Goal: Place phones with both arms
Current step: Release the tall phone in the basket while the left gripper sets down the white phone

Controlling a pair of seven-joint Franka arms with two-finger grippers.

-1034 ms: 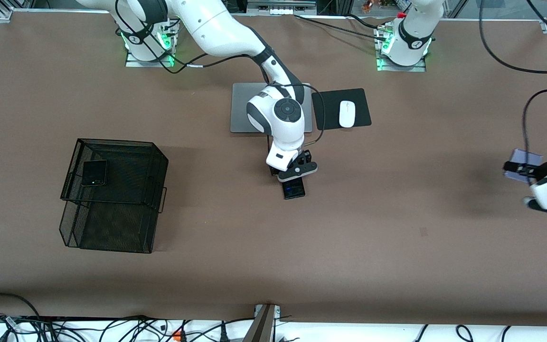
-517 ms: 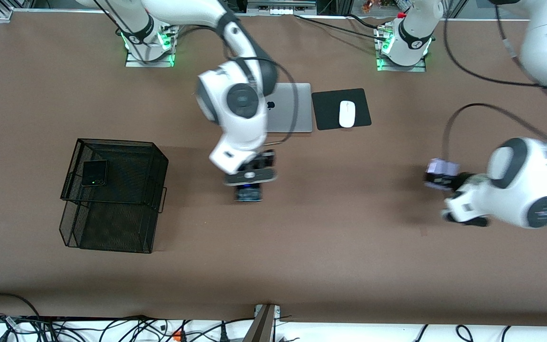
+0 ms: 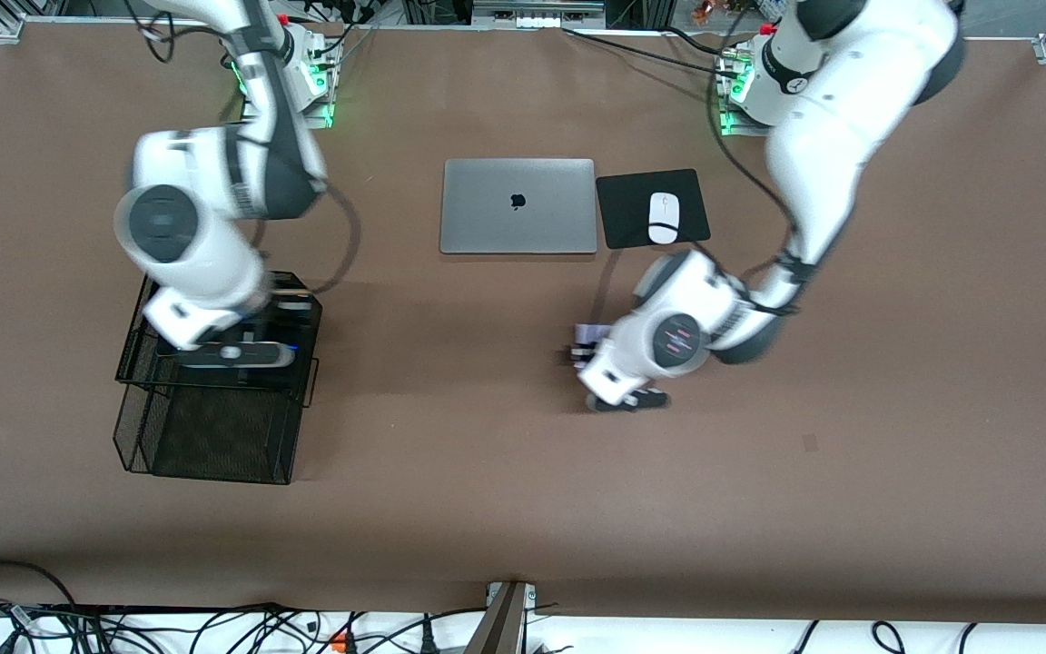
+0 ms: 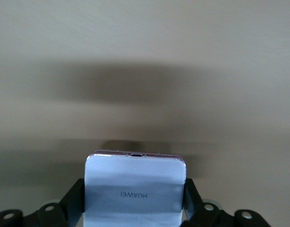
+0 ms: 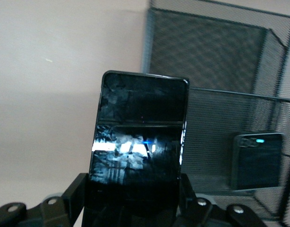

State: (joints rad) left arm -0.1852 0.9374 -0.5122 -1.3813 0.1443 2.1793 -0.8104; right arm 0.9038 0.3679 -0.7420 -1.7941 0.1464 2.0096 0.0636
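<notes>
My right gripper (image 3: 287,313) is shut on the long slim black phone (image 5: 140,127), over the top tier of the black mesh basket (image 3: 205,436). In the right wrist view the gripper (image 5: 133,198) holds the phone by its edges in front of the basket (image 5: 216,52). The small squarish black phone (image 5: 256,161) lies in the basket's top tier; the right arm hides it in the front view. My left gripper (image 3: 582,350) is shut on the pale lavender-white phone (image 3: 591,331) over the table's middle. The left wrist view shows that phone (image 4: 135,175) between the gripper's (image 4: 134,201) fingers above bare table.
A shut silver laptop (image 3: 518,204) lies farther from the front camera than my left gripper. Beside it a white mouse (image 3: 663,218) rests on a black pad (image 3: 627,218). Cables run along the table's front edge.
Both arms swung toward the right arm's end of the table. The right gripper carried the long black phone from the table's middle to over the basket. The left gripper carried the lavender phone to the middle.
</notes>
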